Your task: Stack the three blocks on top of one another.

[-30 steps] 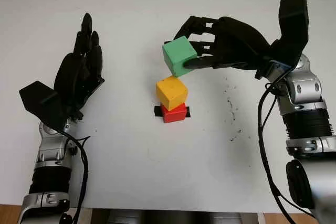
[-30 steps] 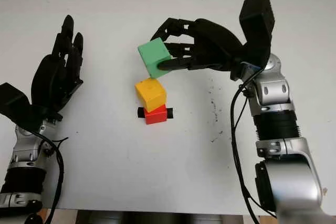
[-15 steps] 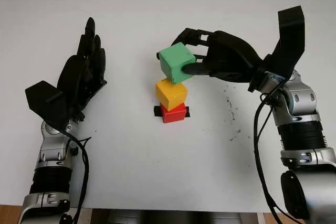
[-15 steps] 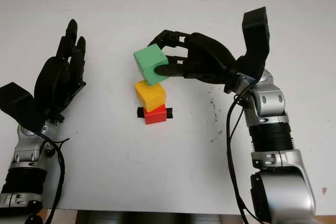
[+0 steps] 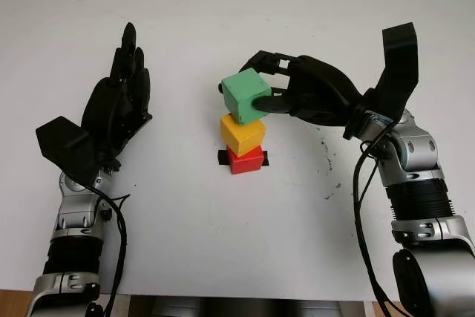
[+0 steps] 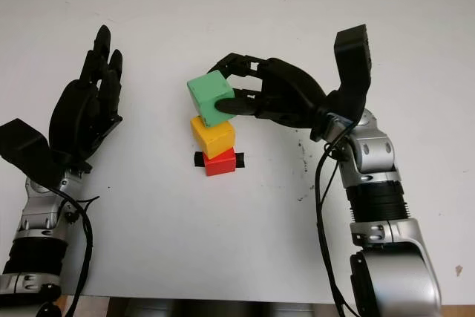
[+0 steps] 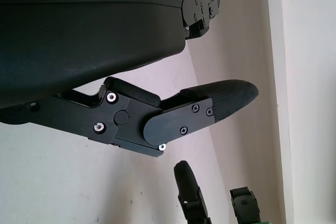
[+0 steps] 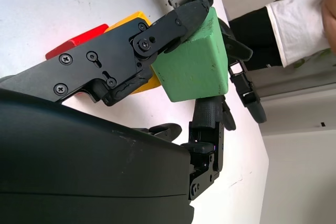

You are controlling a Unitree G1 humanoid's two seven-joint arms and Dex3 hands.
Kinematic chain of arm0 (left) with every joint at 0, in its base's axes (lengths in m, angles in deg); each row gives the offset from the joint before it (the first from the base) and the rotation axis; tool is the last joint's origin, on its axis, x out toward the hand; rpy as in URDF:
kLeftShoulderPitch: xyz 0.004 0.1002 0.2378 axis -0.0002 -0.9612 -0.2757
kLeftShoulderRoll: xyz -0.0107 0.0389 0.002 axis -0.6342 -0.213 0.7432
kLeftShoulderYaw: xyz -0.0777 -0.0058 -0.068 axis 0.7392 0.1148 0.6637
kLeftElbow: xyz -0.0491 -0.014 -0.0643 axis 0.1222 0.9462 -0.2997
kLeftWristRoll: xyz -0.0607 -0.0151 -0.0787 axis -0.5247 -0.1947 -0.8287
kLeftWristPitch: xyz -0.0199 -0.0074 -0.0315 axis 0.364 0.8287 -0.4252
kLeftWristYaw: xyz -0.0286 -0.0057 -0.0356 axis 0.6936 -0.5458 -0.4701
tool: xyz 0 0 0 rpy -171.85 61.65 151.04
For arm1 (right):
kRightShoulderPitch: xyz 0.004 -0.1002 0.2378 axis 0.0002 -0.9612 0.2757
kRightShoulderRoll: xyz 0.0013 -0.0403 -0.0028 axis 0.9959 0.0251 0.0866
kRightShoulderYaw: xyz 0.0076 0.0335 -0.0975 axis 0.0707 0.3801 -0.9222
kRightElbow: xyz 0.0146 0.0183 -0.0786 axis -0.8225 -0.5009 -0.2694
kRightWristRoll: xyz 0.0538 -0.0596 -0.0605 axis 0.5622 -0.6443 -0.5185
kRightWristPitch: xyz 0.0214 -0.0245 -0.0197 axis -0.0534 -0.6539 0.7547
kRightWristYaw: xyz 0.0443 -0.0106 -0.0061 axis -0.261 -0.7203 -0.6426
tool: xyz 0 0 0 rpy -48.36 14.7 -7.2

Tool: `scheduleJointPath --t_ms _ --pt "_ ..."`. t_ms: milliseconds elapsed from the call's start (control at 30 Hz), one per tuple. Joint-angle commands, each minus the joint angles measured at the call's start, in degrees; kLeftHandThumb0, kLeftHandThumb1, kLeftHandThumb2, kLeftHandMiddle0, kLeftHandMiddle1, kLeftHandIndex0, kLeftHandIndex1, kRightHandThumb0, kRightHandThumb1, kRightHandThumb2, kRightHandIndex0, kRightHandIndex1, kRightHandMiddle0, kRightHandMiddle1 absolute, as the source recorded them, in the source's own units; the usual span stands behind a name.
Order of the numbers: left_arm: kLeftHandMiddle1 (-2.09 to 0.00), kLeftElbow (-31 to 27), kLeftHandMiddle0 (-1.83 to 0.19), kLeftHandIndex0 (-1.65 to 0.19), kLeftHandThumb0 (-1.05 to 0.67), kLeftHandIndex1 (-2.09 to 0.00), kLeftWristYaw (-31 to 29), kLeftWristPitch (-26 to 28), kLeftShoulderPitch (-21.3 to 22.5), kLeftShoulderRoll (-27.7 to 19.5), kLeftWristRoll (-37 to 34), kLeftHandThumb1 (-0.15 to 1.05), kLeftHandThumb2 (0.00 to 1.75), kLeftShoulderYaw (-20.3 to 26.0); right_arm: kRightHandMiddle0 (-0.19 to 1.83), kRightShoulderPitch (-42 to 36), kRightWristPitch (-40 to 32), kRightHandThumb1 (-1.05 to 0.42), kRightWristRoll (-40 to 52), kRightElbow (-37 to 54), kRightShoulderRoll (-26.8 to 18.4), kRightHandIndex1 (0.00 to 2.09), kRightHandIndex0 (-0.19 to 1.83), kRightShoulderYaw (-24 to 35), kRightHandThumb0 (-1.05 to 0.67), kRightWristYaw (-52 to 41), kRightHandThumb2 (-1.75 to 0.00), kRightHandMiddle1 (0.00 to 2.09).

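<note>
While its fingers curl around the green block [image 5: 246, 95], the right hand [image 5: 312, 94] holds that block over the middle of the white table [image 5: 223, 243], with the thumb pressed on the block's near face and the other fingers wrapped over its far side. In the right wrist view the green block [image 8: 195, 62] sits clamped between a finger link on one face and a fingertip [image 8: 207, 119] on the opposite one. The block is tilted and sits directly above the yellow block [image 5: 242, 134]; its lower edge looks to be touching or just above the yellow top, and I cannot tell which.

Beneath it, the yellow block rests on the red block [image 5: 246, 159], turned a little so the edges do not line up. The red block stands on a strip of black tape [image 5: 223, 157] whose ends stick out on both sides.

Over the left side of the table, well apart from the blocks, the left hand [image 5: 115, 109] is open and holds nothing.

To the right of the stack, a scatter of small dark specks [image 5: 326, 155] marks the tabletop. No writing or labels can be read on the blocks or on the hands.
</note>
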Motion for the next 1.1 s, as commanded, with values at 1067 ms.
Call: scheduleJointPath --t_ms 1067 --pt "0.0 0.0 0.19 0.19 -0.7 0.0 -0.1 0.0 -0.8 -0.3 -0.2 1.05 0.7 0.1 0.46 -2.8 -0.4 -0.95 -0.8 2.1 -1.1 0.01 0.38 -1.0 -0.5 -3.8 -0.05 1.58"
